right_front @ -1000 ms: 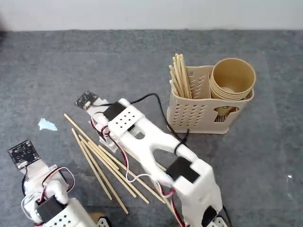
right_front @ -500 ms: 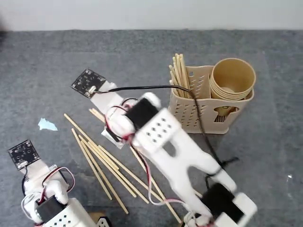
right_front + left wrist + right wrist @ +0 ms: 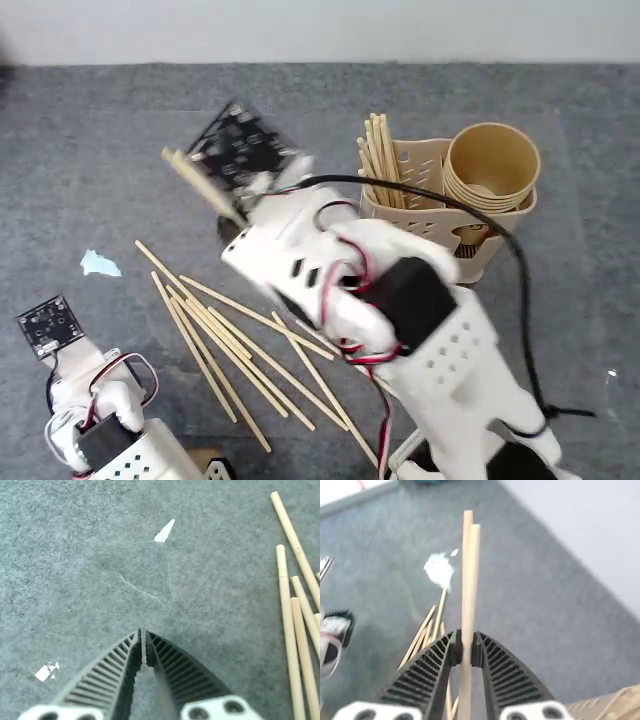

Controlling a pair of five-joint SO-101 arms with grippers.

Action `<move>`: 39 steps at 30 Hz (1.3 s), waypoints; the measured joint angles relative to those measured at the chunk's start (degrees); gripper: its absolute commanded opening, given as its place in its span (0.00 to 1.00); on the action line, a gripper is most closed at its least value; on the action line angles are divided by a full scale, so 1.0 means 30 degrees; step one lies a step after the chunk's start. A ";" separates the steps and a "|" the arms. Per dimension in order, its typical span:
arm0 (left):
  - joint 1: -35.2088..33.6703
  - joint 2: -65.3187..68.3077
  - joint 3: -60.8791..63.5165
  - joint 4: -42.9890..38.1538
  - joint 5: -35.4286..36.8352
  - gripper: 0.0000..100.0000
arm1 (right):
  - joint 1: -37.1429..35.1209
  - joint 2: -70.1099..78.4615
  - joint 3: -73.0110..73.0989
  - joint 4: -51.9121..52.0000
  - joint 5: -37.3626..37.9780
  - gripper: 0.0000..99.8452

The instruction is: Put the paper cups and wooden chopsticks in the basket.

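My right gripper [image 3: 465, 650] is shut on a pair of wooden chopsticks [image 3: 468, 580], held up in the air. In the high view that pair of chopsticks [image 3: 198, 183] sticks out to the left of the raised right arm, left of the basket [image 3: 440, 215]. The basket holds stacked paper cups [image 3: 492, 165] in one compartment and upright chopsticks [image 3: 380, 160] in another. Several loose chopsticks [image 3: 235, 340] lie on the grey table. My left gripper [image 3: 144, 647] is shut with nothing in it, low over the mat, with loose chopsticks [image 3: 295, 610] off to one side.
A small pale scrap [image 3: 100, 264] lies on the mat at the left. White paper bits [image 3: 164, 531] lie ahead of the left gripper. The table's far edge meets a light wall.
The right arm has lifted from the pile with two chopsticks and swung up toward the basket. The left arm has not moved.
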 measured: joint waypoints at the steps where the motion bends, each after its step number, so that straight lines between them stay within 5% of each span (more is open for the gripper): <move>1: 0.0000 0.0000 0.0000 0.0000 0.0000 0.01 | 0.0469 -0.0205 0.0000 -0.0410 0.0000 0.01; 11: 0.0000 0.0000 0.0000 0.0000 0.0000 0.01 | 0.6066 -0.2579 0.0000 -0.3106 0.0000 0.01; 17: 0.0000 0.0000 0.0000 0.0000 0.0000 0.01 | 0.7150 -0.5656 0.1846 -0.4161 0.0000 0.01; 25: 0.0000 0.0000 0.0000 0.0000 0.0000 0.01 | 0.9084 -0.9289 1.0813 -1.1897 0.0000 0.01; 39: 0.0000 0.0000 0.0000 -0.0205 0.0000 0.01 | 0.9817 -0.9465 1.6322 -1.9780 0.0000 0.01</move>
